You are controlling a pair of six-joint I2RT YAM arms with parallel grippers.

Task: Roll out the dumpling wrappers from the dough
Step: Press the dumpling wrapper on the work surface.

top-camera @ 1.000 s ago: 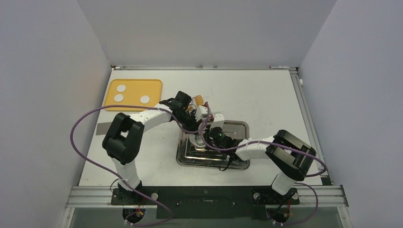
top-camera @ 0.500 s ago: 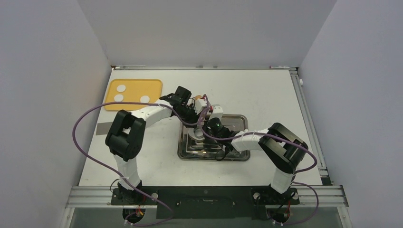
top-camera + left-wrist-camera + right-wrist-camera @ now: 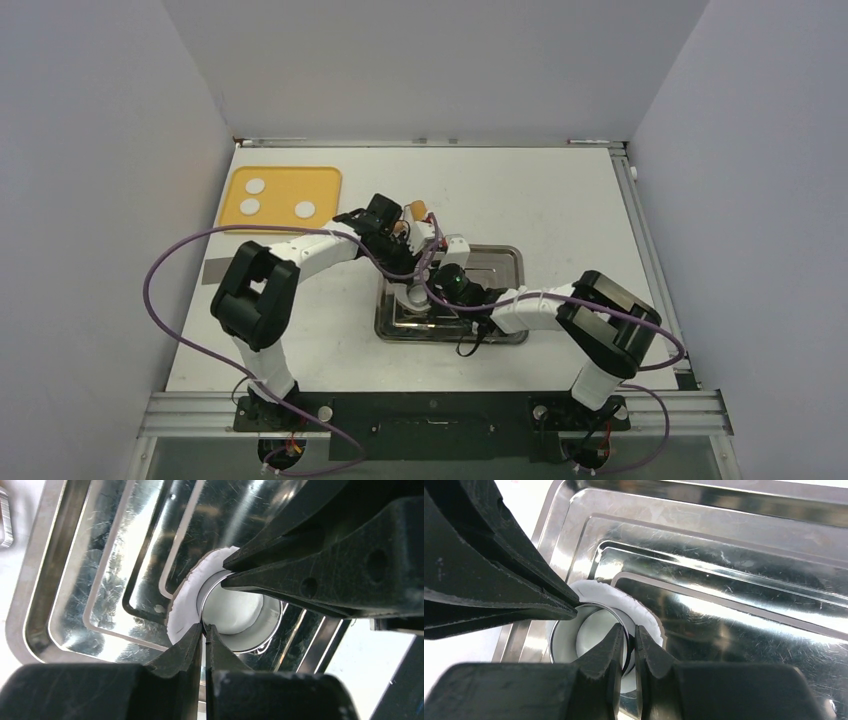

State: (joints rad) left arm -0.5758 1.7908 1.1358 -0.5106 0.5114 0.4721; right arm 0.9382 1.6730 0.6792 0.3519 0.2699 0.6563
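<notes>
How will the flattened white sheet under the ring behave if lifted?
Probably floppy: the dumpling wrapper looks thin, its edge ruffled beside the metal ring. Likely to stretch or tear where the ring sits on it. It may cling to the tray rather than slide.

No text, label, brand, number or sign can be read in any view. The tray [image 3: 505,260], the yellow board [image 3: 285,185] and the table [image 3: 560,200] show no legible marking.
</notes>
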